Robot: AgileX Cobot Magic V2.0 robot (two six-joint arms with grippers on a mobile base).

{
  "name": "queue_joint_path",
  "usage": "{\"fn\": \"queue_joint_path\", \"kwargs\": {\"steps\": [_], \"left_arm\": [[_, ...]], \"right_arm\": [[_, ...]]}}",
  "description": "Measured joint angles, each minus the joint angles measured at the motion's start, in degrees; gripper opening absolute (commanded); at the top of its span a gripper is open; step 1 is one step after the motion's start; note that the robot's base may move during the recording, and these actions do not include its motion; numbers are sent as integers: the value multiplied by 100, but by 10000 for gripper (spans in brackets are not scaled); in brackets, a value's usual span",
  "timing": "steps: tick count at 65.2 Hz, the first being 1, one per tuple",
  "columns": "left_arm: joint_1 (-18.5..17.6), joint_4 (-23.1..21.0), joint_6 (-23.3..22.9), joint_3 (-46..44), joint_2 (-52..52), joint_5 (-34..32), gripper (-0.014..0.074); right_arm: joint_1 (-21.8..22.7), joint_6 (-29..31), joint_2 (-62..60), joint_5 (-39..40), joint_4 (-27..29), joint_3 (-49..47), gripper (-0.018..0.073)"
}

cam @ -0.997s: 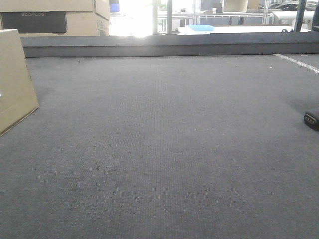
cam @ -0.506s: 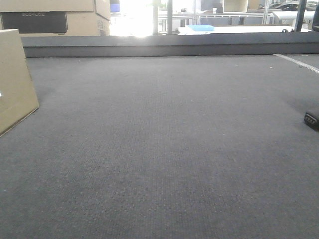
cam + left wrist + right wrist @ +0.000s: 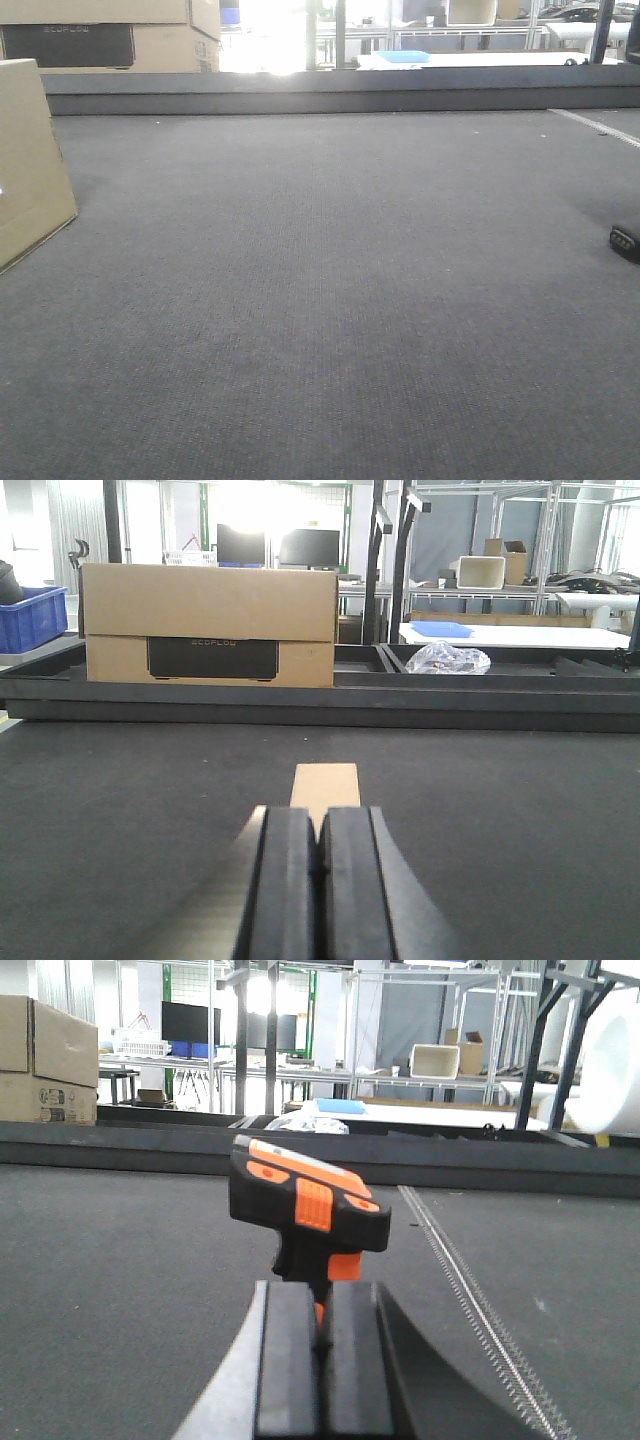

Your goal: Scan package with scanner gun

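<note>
**Currently: both pincers closed, scanner and package not yet grasped**

Presently, we find the left pincer (image 3: 318,880) with its pads pressed together and nothing between them. In the left wrist view the package (image 3: 325,788) lies at 12 o'clock, just beyond the fingertips. The right pincer (image 3: 320,1360) also appears closed. The scanner gun (image 3: 305,1210) stands at 12 o'clock directly ahead of it. Its lower handle is hidden behind the pads, so we cannot tell whether they touch it.

Risks, as we judge them:
- Advancing with closed pads would push the scanner gun over, since it stands upright on a small foot.
- The package shows only a narrow edge to the left pincer; a closed or misaligned approach would slide it along the bench (image 3: 330,300).

Appearance: the package is plain tan cardboard; in the front view it sits at 9 o'clock (image 3: 30,160), at the frame edge. The scanner gun has a black head with orange panels and a black handle with an orange trigger. A larger box (image 3: 210,625) with a dark panel stands beyond the bench at 11 o'clock.
</note>
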State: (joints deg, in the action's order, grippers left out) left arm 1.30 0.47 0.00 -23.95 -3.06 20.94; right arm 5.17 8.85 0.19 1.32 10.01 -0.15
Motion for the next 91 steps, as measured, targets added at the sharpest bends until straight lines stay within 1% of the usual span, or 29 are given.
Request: {"fn": "queue_joint_path", "kwargs": {"steps": [7, 28, 83, 88, 91], "left_arm": [[0, 0, 0, 0, 0, 0, -111], [0, 0, 0, 0, 0, 0, -111], [0, 0, 0, 0, 0, 0, -111], [0, 12, 0, 51, 0, -59, -111], [0, 20, 0, 193, 0, -302, -111]], "right_arm": [[0, -89, 0, -82, 15, 0, -162], [7, -107, 0, -447, 6, 15, -162], [7, -107, 0, -475, 6, 15, -162], [7, -107, 0, -475, 6, 15, -162], [7, -107, 0, -475, 6, 15, -162]]}}
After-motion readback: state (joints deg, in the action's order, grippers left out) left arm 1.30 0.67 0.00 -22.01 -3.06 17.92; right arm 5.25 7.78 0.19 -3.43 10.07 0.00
